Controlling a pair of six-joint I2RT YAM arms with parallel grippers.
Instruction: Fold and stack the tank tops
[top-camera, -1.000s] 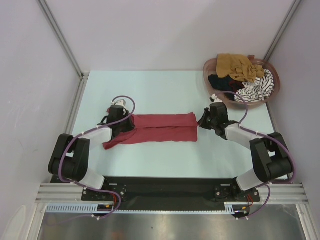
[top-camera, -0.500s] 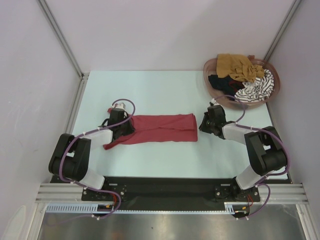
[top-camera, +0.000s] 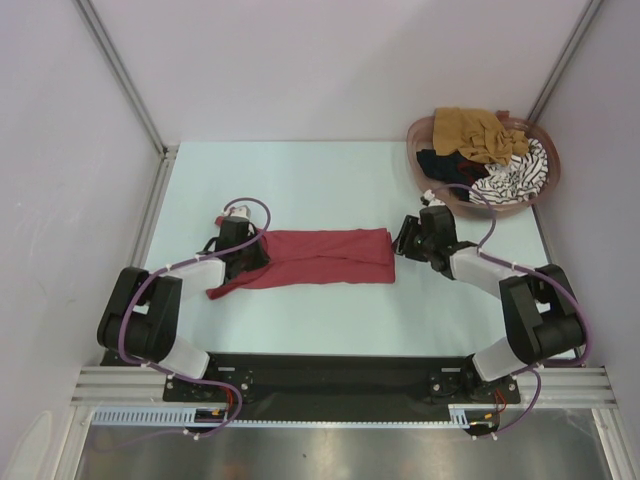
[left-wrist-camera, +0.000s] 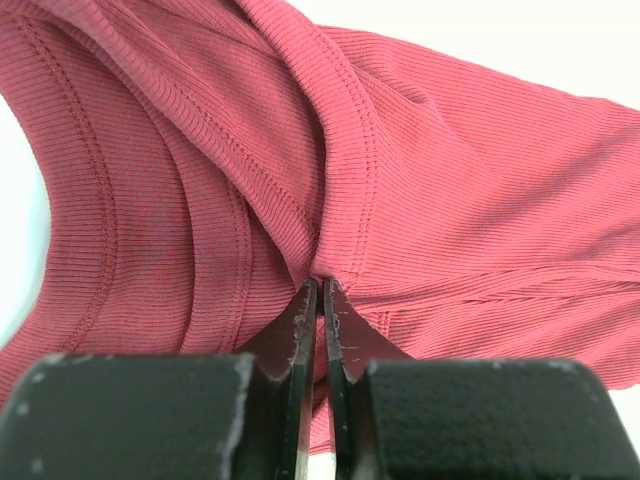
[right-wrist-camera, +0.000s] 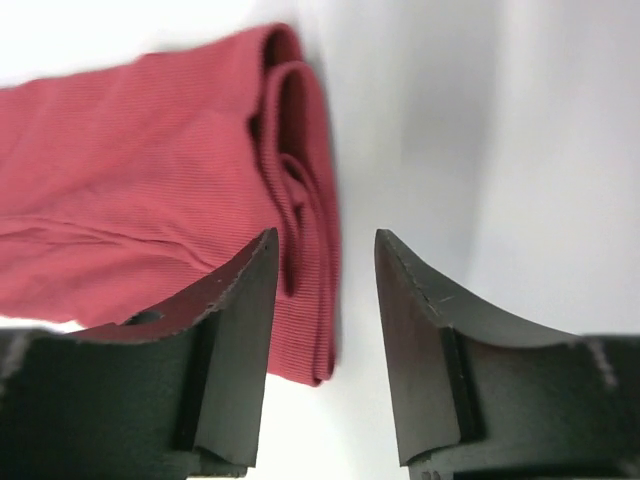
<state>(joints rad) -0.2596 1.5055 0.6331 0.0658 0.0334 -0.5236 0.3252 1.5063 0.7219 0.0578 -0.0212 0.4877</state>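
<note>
On the near-middle of the pale table (top-camera: 300, 190), dark red tank top (top-camera: 325, 257) lies flat, folded into a long strip running left to right, with a strap tail trailing off its near-left corner. Left gripper (top-camera: 243, 250) sits low on the strip's left end. In the left wrist view its jaws are pressed together, pinching a bunched seam of the red ribbed cloth (left-wrist-camera: 450, 200) at the tips (left-wrist-camera: 320, 295). Right gripper (top-camera: 405, 238) is at the strip's right end, just off the cloth. In the right wrist view its jaws are spread with nothing between the pads, and the folded right edge of the red top (right-wrist-camera: 300, 200) lies just ahead of the left fingertip; contact cannot be told.

Far right corner: pinkish-brown basket (top-camera: 413, 140) holds the mustard-brown top (top-camera: 475, 130) heaped at its far side, the black top (top-camera: 440, 165) at its left and the striped top (top-camera: 515, 178) draped at its near right. All three are crumpled, well apart from the red one.
</note>
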